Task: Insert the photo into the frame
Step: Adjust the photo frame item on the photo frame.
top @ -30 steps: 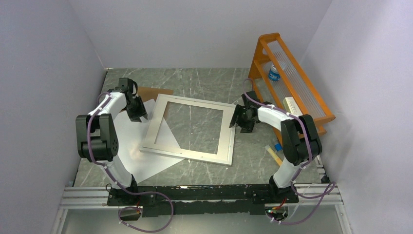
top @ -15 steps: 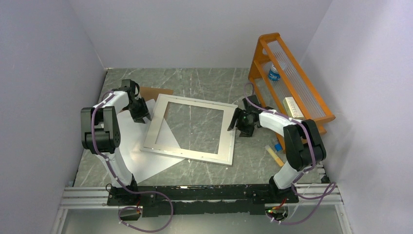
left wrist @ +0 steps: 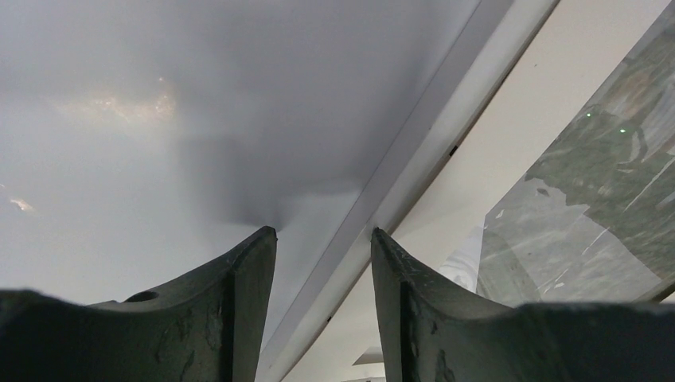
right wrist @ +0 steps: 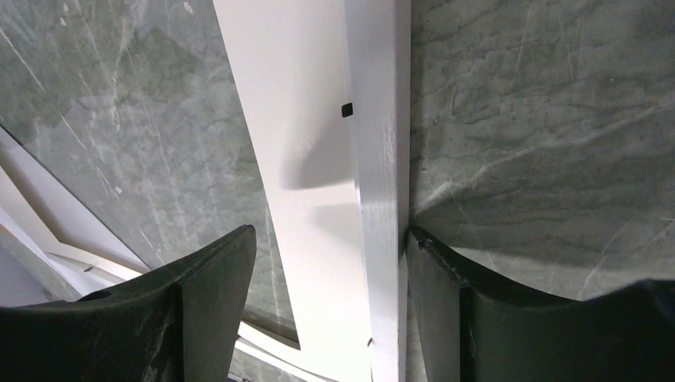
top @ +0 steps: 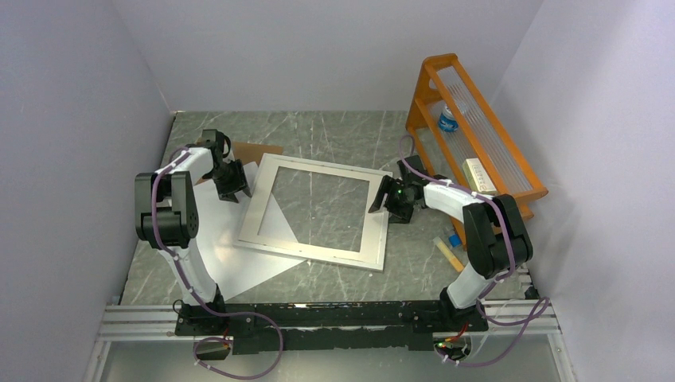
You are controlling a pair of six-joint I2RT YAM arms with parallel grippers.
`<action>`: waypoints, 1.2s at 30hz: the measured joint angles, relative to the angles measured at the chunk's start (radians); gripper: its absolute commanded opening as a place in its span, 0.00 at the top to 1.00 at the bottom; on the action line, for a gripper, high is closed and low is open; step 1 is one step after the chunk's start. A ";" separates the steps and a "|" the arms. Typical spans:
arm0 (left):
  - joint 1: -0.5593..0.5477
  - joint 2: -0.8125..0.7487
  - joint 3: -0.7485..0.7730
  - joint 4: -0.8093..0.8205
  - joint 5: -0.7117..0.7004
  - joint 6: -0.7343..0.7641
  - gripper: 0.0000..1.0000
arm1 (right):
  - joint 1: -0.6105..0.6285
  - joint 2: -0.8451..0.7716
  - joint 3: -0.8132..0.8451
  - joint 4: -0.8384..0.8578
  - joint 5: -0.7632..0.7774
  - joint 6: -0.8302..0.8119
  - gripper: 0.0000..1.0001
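Observation:
The frame [top: 310, 255], a large rectangle with a narrow white-silver border, lies flat in the middle of the table. My left gripper [top: 232, 187] is open at its left border, and in the left wrist view [left wrist: 322, 231] the frame's rim [left wrist: 414, 151] runs between the fingers. My right gripper [top: 382, 199] is open astride the right border [right wrist: 378, 159]; in the right wrist view [right wrist: 330, 231] the right finger [right wrist: 446, 270] touches the outer edge. A white sheet [top: 211, 239] lies partly under the frame's left side. The photo's printed face shows nowhere.
A brown board [top: 263, 149] pokes out behind the frame's far left corner. An orange rack [top: 509, 175] stands at the right wall with a bottle [top: 448, 119] and a white box [top: 477, 171]. A wooden stick [top: 446, 252] lies near the right arm's base.
The left gripper has moved right to the frame's left border, and the right gripper has opened a little further at the right border. The frame has shifted slightly to the right.

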 measured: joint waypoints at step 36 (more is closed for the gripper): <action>0.000 0.039 0.032 -0.037 0.116 0.034 0.37 | 0.106 -0.035 0.138 -0.203 0.216 -0.043 0.28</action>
